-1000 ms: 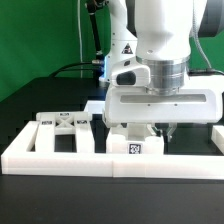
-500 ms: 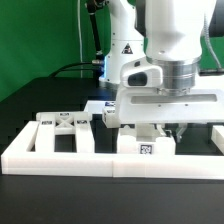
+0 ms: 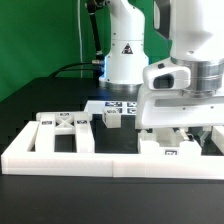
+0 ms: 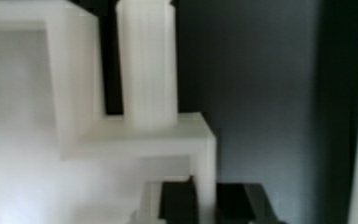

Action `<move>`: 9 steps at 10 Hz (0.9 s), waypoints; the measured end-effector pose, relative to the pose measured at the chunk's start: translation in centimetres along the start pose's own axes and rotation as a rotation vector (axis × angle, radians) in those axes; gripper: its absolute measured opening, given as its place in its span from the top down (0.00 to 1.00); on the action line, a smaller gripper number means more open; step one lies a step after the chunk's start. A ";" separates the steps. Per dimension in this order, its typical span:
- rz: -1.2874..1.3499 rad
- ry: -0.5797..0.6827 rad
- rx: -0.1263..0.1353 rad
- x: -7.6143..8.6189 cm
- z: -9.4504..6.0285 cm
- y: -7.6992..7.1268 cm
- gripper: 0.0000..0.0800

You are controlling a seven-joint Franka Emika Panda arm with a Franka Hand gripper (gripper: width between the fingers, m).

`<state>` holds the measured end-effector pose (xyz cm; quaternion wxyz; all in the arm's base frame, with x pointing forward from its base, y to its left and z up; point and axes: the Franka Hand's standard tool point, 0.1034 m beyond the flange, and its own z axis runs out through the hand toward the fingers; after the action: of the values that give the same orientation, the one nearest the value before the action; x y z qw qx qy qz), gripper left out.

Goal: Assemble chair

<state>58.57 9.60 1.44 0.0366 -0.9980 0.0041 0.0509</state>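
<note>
My gripper [image 3: 178,133] is shut on a white chair part [image 3: 166,148] with a square tag, just behind the front rail at the exterior view's right. In the wrist view the same part [image 4: 149,150] is a block with a long post, and a thin edge of it sits between my two dark fingers [image 4: 176,202]. A ladder-like chair frame [image 3: 65,130] with tags lies at the exterior view's left. A small tagged white block [image 3: 113,118] stands behind the middle of the rail.
A long low white border rail [image 3: 90,160] runs along the front and up both sides. The arm's white base [image 3: 125,60] stands at the back, with a flat tagged piece [image 3: 110,105] in front of it. Cables run at the back left.
My gripper has moved toward the exterior view's right with the white part in it, from the middle of the rail to its right end. The frame and the block have not moved.
</note>
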 end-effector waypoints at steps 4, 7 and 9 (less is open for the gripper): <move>0.009 0.021 0.007 2.0 -0.6 -2.7 0.96; 0.020 0.014 0.004 2.2 -0.8 -3.3 0.96; 0.027 0.007 -0.003 2.1 -1.0 -2.5 0.82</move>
<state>60.82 12.02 2.38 0.0342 -0.9981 0.0177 0.0481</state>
